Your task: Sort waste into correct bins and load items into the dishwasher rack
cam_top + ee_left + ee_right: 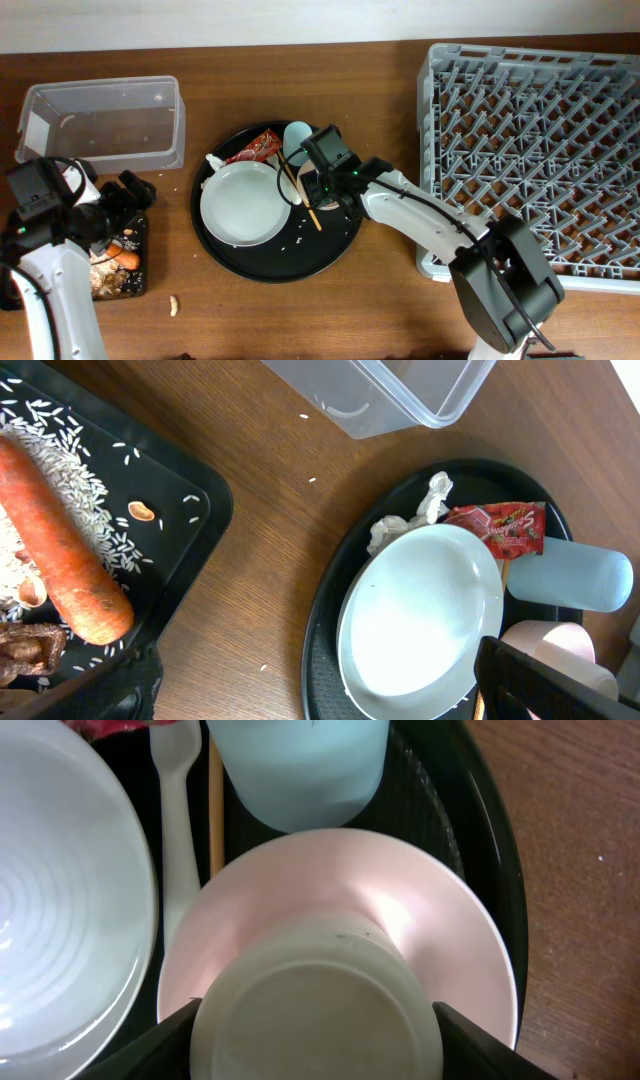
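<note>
Nearest edge of the counter [330,310]: one small pale scrap [173,304] lies loose on the wood, just off the shallow black tray [182,548]. That tray holds an orange carrot [65,545], scattered white rice [70,460] and brown scraps [25,645] (one nut-like piece sits apart among the grains). The left gripper [128,198] hangs over the tray's far end, jaws spread wide and holding nothing.

Middle of the counter: the round black tray [330,252] carries the white plate [243,203], lying flat on its left half. Beside the plate lie the white fork [178,820] and the wooden chopsticks [303,200], close alongside each other. Right of these sits the white-pink bowl [450,950], with the white cup [315,990] base-up within its outline. The right gripper [315,1025] is over that cup, jaws standing one at either side of its wall. Whether they press on it cannot be told.

Farther back on the same round tray: the light blue cup [295,765] standing on end, the red wrapper [503,527] beside it, and the crumpled tissue [415,515] at the plate's rim.

Far side: the clear box [100,125] at the left and the grey rack [535,150] at the right, well apart from each other.
</note>
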Robot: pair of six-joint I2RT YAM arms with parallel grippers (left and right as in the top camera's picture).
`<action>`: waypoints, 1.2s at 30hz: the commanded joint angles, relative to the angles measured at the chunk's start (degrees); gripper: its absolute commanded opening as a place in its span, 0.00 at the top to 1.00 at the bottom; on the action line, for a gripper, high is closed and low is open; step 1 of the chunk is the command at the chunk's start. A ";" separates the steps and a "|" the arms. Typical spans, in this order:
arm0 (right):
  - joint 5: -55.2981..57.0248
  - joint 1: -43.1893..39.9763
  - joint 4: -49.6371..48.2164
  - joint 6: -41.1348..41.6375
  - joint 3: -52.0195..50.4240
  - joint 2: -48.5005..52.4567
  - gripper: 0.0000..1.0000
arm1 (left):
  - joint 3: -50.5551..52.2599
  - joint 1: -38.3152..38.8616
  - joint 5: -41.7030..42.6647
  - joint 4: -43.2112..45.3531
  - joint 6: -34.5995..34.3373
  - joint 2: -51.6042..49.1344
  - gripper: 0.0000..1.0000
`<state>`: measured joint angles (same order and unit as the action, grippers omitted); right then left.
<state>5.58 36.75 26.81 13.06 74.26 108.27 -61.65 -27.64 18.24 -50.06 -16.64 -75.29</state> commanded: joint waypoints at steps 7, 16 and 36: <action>-0.17 -3.58 5.92 -0.15 3.34 -12.04 0.35 | -1.05 -0.28 0.42 0.09 1.09 -0.04 0.01; -1.01 -19.23 15.43 -1.05 4.94 -29.24 0.35 | -1.05 -0.28 0.42 0.09 1.09 -0.02 0.01; -3.72 -72.54 8.92 -2.32 4.94 -13.84 0.25 | -1.05 -0.28 0.42 0.09 1.09 -0.02 0.01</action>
<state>0.99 -34.37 36.12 10.83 78.35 91.53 -61.65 -27.64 18.24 -50.06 -16.64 -75.29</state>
